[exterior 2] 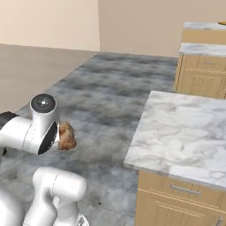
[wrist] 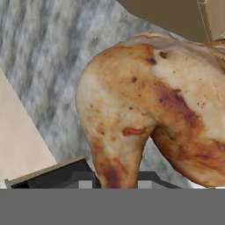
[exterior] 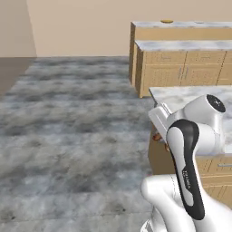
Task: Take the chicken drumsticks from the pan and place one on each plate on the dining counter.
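Carrying a drumstick (exterior 2: pixel 66 135) clamped in its gripper, the arm rides over grey floor beside a marble-topped cabinet (exterior 2: pixel 181 128) in the right base view; from the left base, the yellow plate (exterior: pixel 166 21) waits on the far dining counter (exterior: pixel 181 31); hand view: roasted skin (wrist: pixel 154 110) looms close; next, seemingly, reaching that plate

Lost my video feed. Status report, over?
Gripper shut on a chicken drumstick, carried above the floor. Dining counter far ahead, island between.
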Tool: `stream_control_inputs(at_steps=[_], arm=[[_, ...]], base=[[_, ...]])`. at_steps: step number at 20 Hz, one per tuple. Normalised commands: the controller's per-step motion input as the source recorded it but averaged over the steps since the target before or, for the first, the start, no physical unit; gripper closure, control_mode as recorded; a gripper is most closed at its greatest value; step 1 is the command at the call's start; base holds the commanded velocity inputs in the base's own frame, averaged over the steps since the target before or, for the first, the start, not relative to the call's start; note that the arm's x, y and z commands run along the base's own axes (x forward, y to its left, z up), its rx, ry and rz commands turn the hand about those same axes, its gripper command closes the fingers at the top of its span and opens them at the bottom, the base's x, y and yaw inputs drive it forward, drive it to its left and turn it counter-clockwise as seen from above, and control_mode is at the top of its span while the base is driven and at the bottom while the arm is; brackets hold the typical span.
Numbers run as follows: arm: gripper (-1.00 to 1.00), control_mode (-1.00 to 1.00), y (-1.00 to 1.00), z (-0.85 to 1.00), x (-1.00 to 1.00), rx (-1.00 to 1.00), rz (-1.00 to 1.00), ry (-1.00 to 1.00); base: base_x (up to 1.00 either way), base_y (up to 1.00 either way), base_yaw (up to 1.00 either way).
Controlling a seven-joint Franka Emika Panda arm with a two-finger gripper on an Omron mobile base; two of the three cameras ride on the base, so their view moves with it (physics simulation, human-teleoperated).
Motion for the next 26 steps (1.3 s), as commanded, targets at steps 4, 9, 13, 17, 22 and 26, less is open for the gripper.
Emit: stream_control_inputs(at_steps=[4,9,13,17,22,26], arm=[[1.00,1.00,0.00,0.00,0.00,0.00,0.00,0.00],[1.00,1.00,0.00,0.00,0.00,0.00,0.00,0.00],[1.00,1.00,0.00,0.00,0.00,0.00,0.00,0.00],[1.00,1.00,0.00,0.00,0.00,0.00,0.00,0.00],[1.00,1.00,0.00,0.00,0.00,0.00,0.00,0.00],[1.00,1.00,0.00,0.00,0.00,0.00,0.00,0.00]], base=[[0.86,0.95,-0.48],[0.97,0.82,-0.48],[1.00,0.62,-0.36],[1.00,0.56,-0.28],[1.00,0.57,-0.19],[1.00,0.62,-0.15]])
